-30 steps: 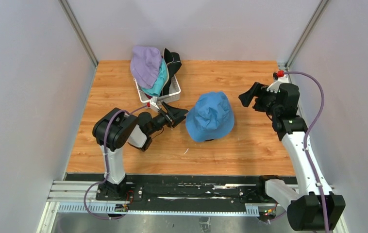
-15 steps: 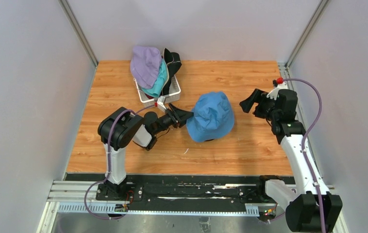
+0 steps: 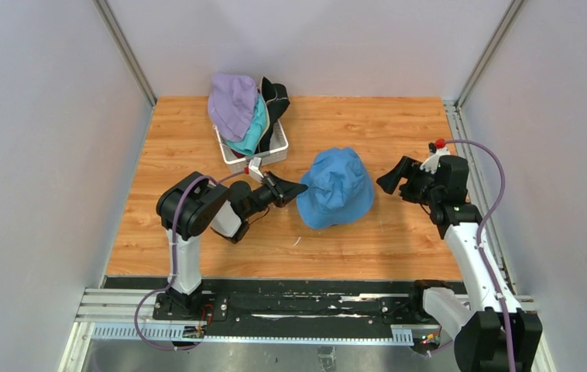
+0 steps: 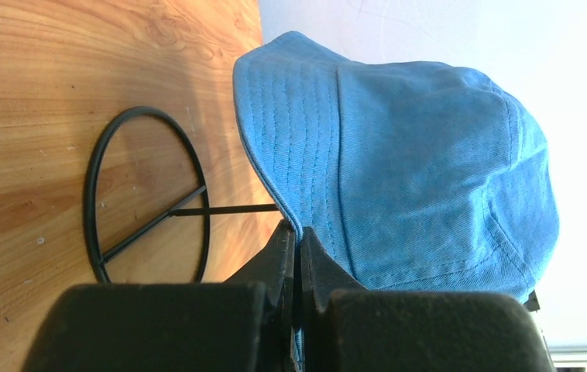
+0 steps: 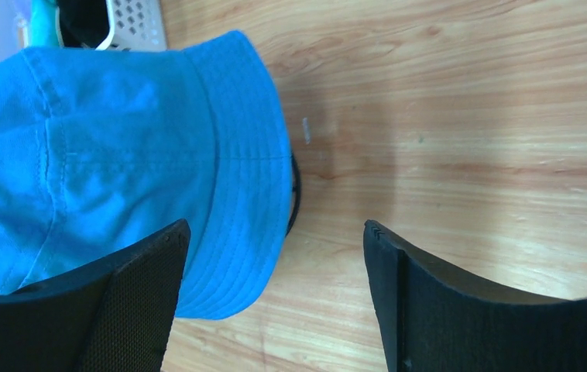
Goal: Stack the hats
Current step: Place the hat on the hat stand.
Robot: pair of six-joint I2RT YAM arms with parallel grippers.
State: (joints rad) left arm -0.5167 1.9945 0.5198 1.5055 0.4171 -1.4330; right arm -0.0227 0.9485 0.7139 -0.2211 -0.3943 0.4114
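– Checking your left hand (image 4: 298,246) first: what is it doing?
– Your left hand is clenched on the brim of the blue fabric bucket hat (image 4: 414,170), at the edge nearest your left arm. The two fingers meet with the stitched brim pinched between them.
– And where does that hat sit?
– You have it near the middle of the wooden tabletop (image 3: 399,232), perched on the thin black wire-frame stand (image 4: 147,194), whose ring base lies flat on the wood. The crown is up and the brim hangs down around the stand.
– What about your right hand (image 5: 275,229)?
– It is released, fingers wide apart, hovering just beside the opposite side of the brim. In the right wrist view one finger overlaps the hat and the other the bare wood. Whether it touches the fabric, you cannot tell.
– Where are the other hats?
– You can see three piled in the white plastic lattice basket (image 3: 279,147) at the far left of the tabletop. The lavender fabric bucket hat (image 3: 232,105) is on top, the teal fabric bucket hat (image 3: 256,128) is under it, and the black fabric bucket hat (image 3: 275,97) is to the right of them. The basket stands just beyond your left hand, apart from the blue hat.
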